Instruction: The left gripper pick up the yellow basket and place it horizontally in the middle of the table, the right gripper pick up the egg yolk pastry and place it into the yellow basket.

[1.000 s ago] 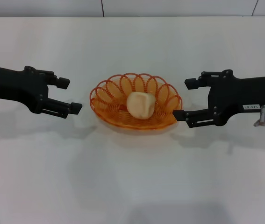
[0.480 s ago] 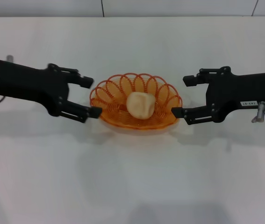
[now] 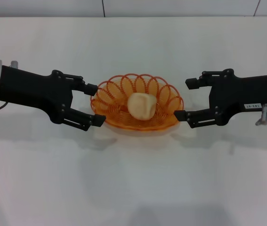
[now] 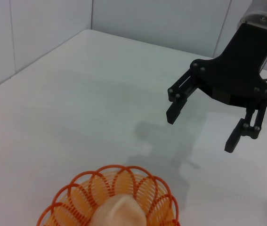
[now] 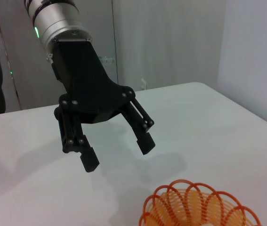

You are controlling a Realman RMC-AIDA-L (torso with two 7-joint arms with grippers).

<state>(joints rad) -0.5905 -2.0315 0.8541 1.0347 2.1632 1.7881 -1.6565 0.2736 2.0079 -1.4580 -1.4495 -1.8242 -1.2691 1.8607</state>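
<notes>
The yellow basket (image 3: 110,96) lies lengthwise in the middle of the table (image 3: 133,179). The egg yolk pastry (image 3: 141,106) sits inside it. My left gripper (image 3: 95,104) is open, with its fingertips on either side of the basket's left end; I cannot tell if they touch the rim. My right gripper (image 3: 185,99) is open and empty at the basket's right end. The left wrist view shows the basket (image 4: 84,195), the pastry (image 4: 117,212) and the right gripper (image 4: 200,129) beyond them. The right wrist view shows the left gripper (image 5: 118,154) beyond the basket (image 5: 190,205).
The white tabletop stretches in front of and behind the basket. A grey panelled wall (image 3: 171,7) runs along the table's far edge. No other objects are in view.
My left gripper has moved right, from well left of the basket to its left rim. The right gripper has barely moved. The basket and pastry have stayed put.
</notes>
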